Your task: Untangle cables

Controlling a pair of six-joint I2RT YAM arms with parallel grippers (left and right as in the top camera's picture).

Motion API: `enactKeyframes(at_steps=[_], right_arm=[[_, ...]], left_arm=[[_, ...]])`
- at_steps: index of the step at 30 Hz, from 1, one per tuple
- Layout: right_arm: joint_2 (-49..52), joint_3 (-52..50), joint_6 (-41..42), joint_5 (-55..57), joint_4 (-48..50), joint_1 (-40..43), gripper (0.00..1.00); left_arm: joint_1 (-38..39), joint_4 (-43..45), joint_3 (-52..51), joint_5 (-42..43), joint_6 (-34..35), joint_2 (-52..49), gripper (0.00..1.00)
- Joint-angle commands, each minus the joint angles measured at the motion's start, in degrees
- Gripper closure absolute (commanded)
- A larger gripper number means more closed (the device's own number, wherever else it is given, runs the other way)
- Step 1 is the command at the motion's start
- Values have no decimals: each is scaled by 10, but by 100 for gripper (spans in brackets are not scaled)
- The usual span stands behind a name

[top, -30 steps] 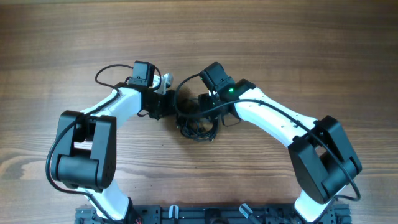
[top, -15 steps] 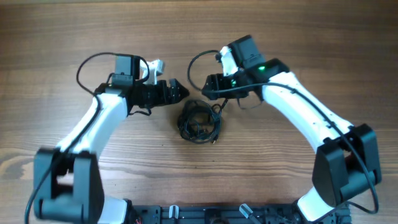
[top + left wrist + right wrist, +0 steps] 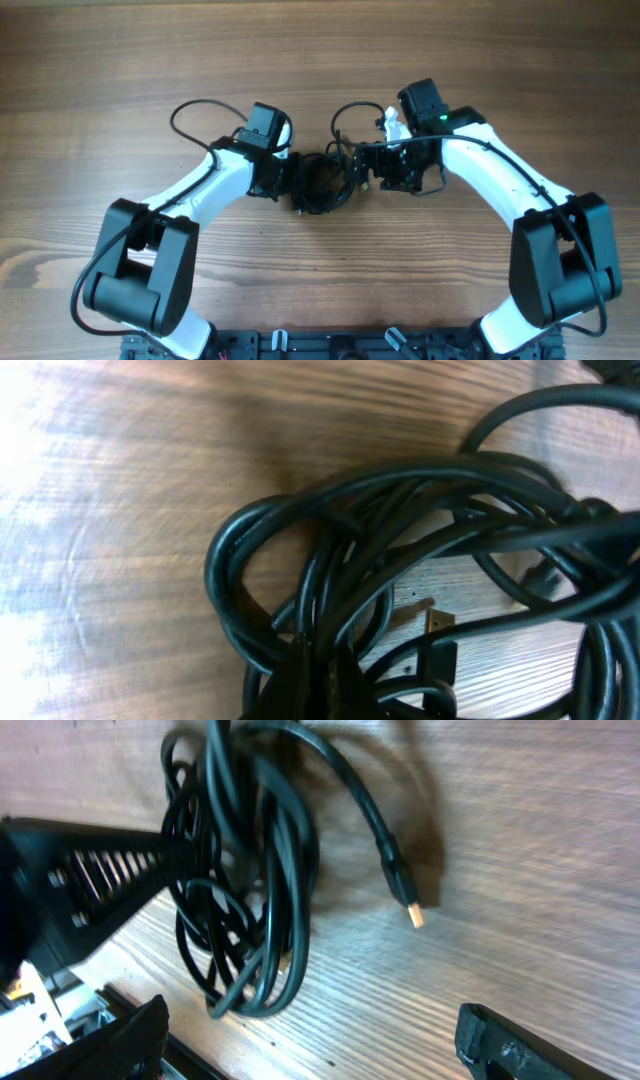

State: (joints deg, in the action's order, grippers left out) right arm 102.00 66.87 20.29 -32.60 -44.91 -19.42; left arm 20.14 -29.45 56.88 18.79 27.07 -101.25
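Over the bench [image 3: 120, 60] from above: one black knot of cables [image 3: 322, 183] dead centre, flat on the wood. Closing in from 9 o'clock, the left arm [image 3: 205, 185]; from 3 o'clock, the right arm [image 3: 495, 175].

From the right wrist, the left fingers [image 3: 100, 880]: pressed together into a single ribbed black wedge, tip buried among the loops at the bundle's 9 o'clock edge.

Up close from the left wrist: thick overlapping loops filling the view, strands bunching toward 6 o'clock and running off the edge there (pinched, by the look of it, right where those closed fingers sit). Through the loops at about 4 o'clock, a gold plug [image 3: 437, 622].

Now the right fingers [image 3: 510, 1040]: spread wide, gripping nothing, one at 7 o'clock and the other at 5 o'clock of the wrist view, bare wood between. Ahead of them, toward 10 o'clock, the bundle. Out of its top, one free cord arcing over toward 1 o'clock, then dropping to a loose plug [image 3: 404, 898] with a bright tip, flat on the bench and clear of the loops.
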Motion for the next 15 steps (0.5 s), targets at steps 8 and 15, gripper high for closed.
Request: enactKeyframes(at_steps=[8,15], right_arm=[[-11,36,-71,-70,48,-18,5],[-11,92,-128,72,63,-43,18]], left_arm=[[-12,10,1,201,14,37,28],[-37,40,2,19,-63,49,44]])
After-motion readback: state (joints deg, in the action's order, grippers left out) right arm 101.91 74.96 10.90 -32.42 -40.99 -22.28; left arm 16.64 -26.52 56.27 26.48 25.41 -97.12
